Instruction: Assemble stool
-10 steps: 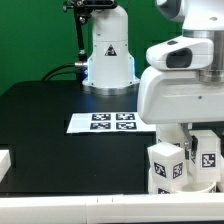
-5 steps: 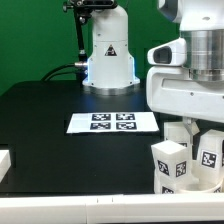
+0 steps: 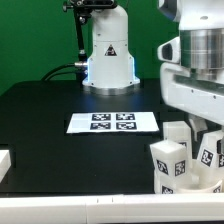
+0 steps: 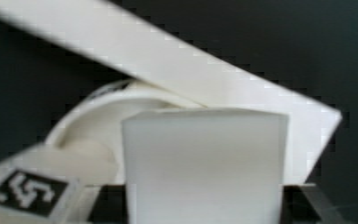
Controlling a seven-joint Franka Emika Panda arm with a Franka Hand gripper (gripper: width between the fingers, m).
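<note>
The white stool parts stand at the front right of the black table. In the exterior view, one tagged leg (image 3: 168, 162) and another (image 3: 210, 155) rise there, with a tagged white piece (image 3: 178, 132) behind them. My gripper (image 3: 199, 124) reaches down into this cluster, its fingertips partly hidden by the legs. In the wrist view a blocky white leg (image 4: 202, 160) fills the gap between the dark fingers (image 4: 110, 205), which press on both of its sides. Behind it lies the round seat ring (image 4: 83, 125) with a tag (image 4: 25, 190).
The marker board (image 3: 113, 122) lies flat mid-table. The robot base (image 3: 108, 55) stands at the back. A white block (image 3: 4, 160) sits at the exterior view's left edge. A long white bar (image 4: 176, 60) crosses the wrist view behind the seat.
The arm has shifted toward the exterior view's right over the stool parts. The stool parts have shifted slightly, and the held leg has turned.
</note>
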